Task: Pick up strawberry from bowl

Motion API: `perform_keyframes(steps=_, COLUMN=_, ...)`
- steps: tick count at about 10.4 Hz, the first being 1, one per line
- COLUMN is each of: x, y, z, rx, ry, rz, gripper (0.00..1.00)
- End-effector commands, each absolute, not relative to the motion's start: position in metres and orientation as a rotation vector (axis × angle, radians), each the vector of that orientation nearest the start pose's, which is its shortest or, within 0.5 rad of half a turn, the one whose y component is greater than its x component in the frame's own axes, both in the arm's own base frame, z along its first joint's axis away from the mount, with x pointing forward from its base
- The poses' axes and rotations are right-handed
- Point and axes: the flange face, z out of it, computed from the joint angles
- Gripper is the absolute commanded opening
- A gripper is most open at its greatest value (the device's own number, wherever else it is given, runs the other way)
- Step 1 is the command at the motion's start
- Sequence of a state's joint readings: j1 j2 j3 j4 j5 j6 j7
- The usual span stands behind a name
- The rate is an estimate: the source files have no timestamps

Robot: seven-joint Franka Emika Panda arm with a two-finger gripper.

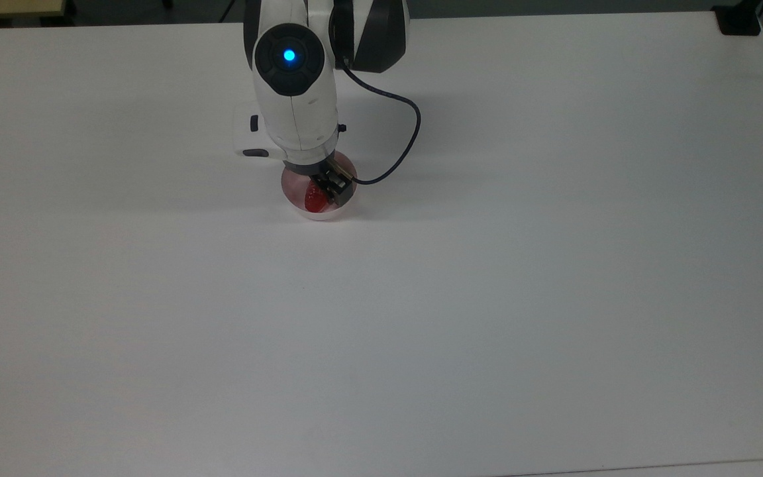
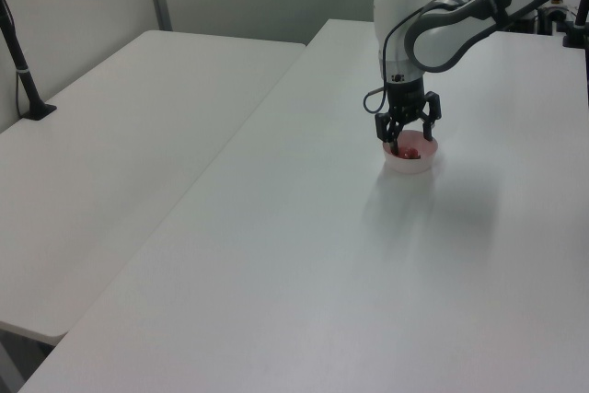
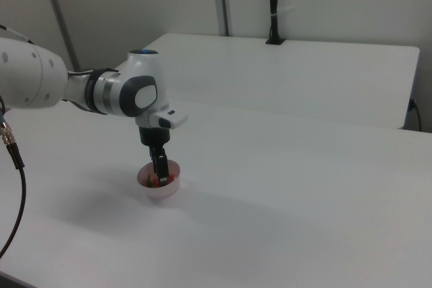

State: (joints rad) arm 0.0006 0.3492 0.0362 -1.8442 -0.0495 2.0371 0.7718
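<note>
Quick status: the strawberry (image 1: 315, 198) is sitting inside the pink bowl (image 1: 299, 207), so the pick isn't done yet imo. The bowl is on the white desk (image 1: 487, 298), toward the far side in the top view, right under the arm's wrist.

The gripper (image 2: 409, 139) hangs straight down over the bowl, and in the left view the jaws are clearly spread apart, released, w/ the tips down around rim level on either side of the berry. Nothing is clamped between them afaict. In the right view the fingers (image 3: 160, 166) dip into the bowl (image 3: 162, 187) and a bit of red shows at the bottom.

So what's done: arm is lined up over the target, jaws are wide and low. What's left: prob drop a touch more if needed, close on the berry, then lift it clear of the rim. Basically the whole grab + lift is to go. The berry looks glossy and tapered, so my guess is it could squirt out sideways if the squeeze lands off-centre. The bowl is small and light-looking too, might scoot if bumped.
</note>
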Motion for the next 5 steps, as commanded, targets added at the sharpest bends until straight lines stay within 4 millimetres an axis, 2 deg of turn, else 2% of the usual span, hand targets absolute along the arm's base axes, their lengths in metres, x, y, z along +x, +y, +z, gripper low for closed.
perform_keyframes(steps=1, x=0.6007, y=0.0238, z=0.3157, rx=-3.029, ry=1.13, rz=0.26, gripper=0.87)
perform_keyframes(steps=2, x=0.6005, y=0.0248, z=0.3133, rx=-3.032, ry=1.123, rz=0.263, gripper=0.78)
perform_keyframes(steps=5, x=0.6038, y=0.0232, z=0.3146, rx=-3.028, ry=1.113, rz=0.229, gripper=0.33)
